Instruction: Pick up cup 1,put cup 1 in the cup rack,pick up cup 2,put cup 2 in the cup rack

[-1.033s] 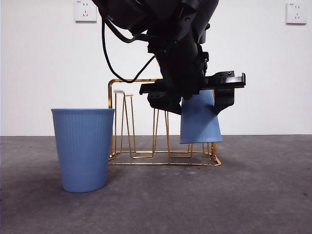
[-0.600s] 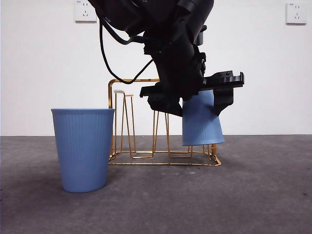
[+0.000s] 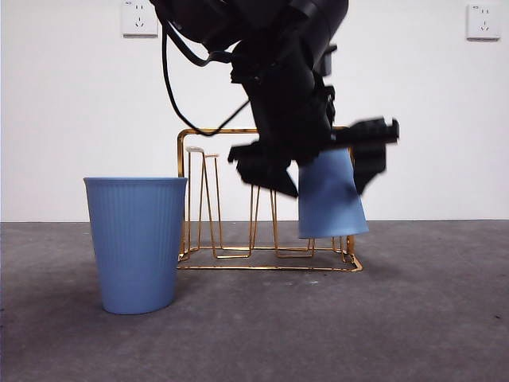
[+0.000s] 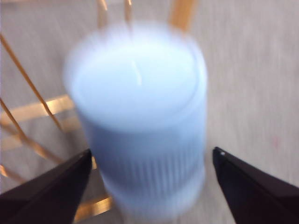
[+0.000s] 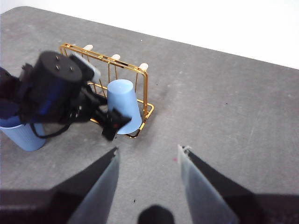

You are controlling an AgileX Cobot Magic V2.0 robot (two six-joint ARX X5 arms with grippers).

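A light blue ribbed cup [image 3: 330, 203] sits upside down over prongs at the right end of the gold wire cup rack [image 3: 215, 131]. My left gripper [image 3: 322, 175] straddles it from above. In the left wrist view, the cup [image 4: 140, 116] fills the space between the spread jaws of the gripper [image 4: 152, 153], with a thin gap on at least one side. A second blue cup [image 3: 137, 243] stands upright on the table just left of the rack. My right gripper [image 5: 147, 150] hangs open and high above the table, looking down on the rack [image 5: 140, 77] and the inverted cup [image 5: 124, 109].
The dark grey table runs to a white wall with two sockets [image 3: 139, 17]. The left arm's black body and cable [image 3: 171, 79] hang over the rack's middle. The rack's left and middle prongs [image 3: 203, 199] are bare.
The left gripper's jaws have spread off the inverted cup. The cup has settled slightly lower and to the right on the rack's prongs. The upright cup has not moved.
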